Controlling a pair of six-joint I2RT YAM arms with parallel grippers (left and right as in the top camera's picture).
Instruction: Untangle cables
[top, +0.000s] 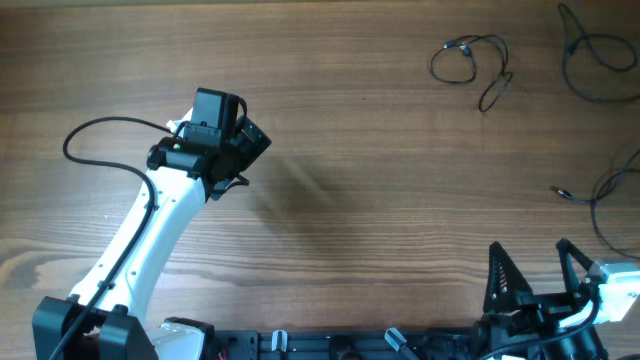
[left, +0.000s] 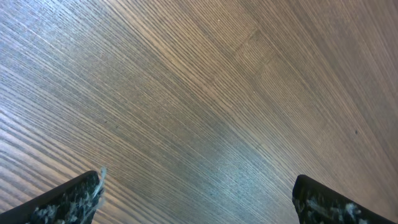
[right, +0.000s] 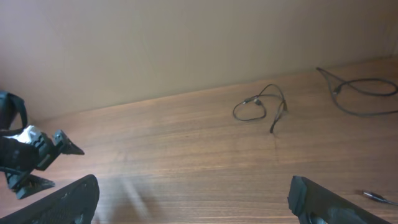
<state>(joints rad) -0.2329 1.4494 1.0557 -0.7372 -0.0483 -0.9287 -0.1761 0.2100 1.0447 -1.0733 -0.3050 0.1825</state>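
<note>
Cables (top: 433, 64): thin black loops on tabletop (top: 380, 200).
Left gripper (left: 198, 182): spread wide, holding nothing, well apart from cables.
Right gripper (right: 193, 183): spread wide, holding nothing, nearer cables.

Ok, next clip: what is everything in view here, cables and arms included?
looped cable: one, black, far side of the table, right of centre, lying on its own
second cable: one, black, far right corner, runs out of frame
third cable: one, black, right edge, small plug end pointing left
table: one, brown wood grain, under everything
arm lead: one, thick, black, looping beside the left arm
left gripper: one, black, open, over bare wood left of centre
right gripper: one, black, open, near edge at right, holding nothing
</note>
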